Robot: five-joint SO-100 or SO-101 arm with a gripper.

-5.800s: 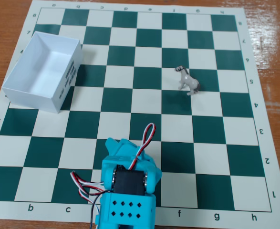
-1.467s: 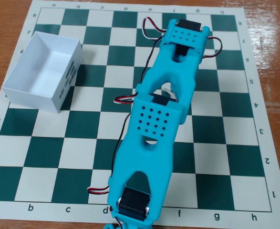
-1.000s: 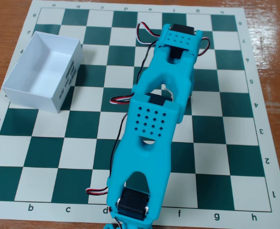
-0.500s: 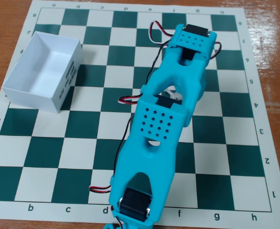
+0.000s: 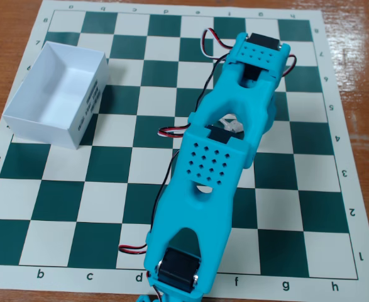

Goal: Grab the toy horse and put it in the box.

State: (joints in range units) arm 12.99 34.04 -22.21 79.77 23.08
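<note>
Fixed view: turquoise arm [image 5: 219,167] stretches up the chessboard mat [image 5: 39,189], covering the middle squares. Gripper hidden beneath the arm's own body; jaw state cannot be told. Toy horse not visible. White box [image 5: 36,123] sits at upper left, open-topped, interior looks bare.

Open chessboard [image 5: 58,207] across lower left and right side of frame — free to pass. Upper left blocked by white box [image 5: 57,94]; centre, top to bottom, taken by turquoise arm [image 5: 215,170] — wires alongside.
</note>
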